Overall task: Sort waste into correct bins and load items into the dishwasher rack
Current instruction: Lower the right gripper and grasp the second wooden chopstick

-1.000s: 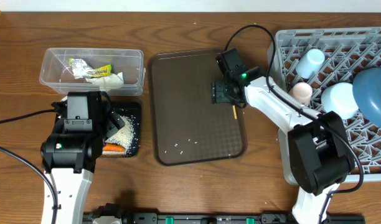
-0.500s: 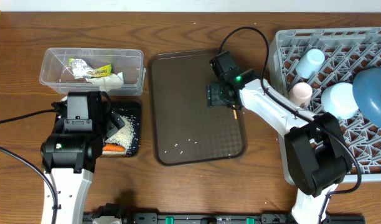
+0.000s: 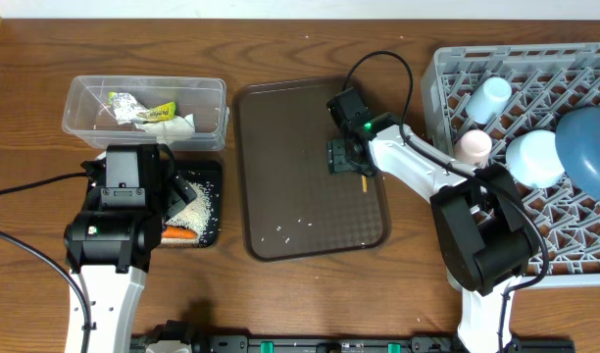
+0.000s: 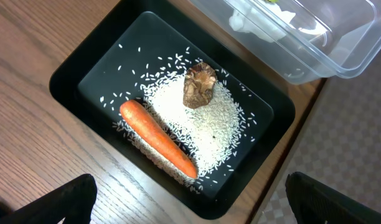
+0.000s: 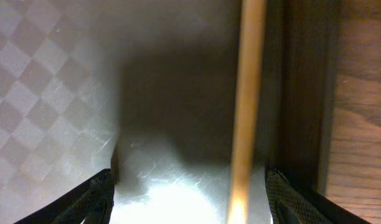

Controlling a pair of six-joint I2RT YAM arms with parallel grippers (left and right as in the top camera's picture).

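chopstick (image 5: pixel 248 93) by tray rim (image 5: pixel 296 93), right claw (image 5: pixel 193 199) above

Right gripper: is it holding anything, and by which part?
Nothing is held. The right gripper is open, its fingers astride the thin wooden chopstick lying on the dark brown tray.

No readable text anywhere; wrapper (image 3: pixel 148 111) in clear tub (image 3: pixel 210 113) maybe carries print, too small to read.

Dark brown wood-grain table (image 3: pixel 35 59), pale strip (image 3: pixel 182 8) along its far edge, even overhead light, soft shadows
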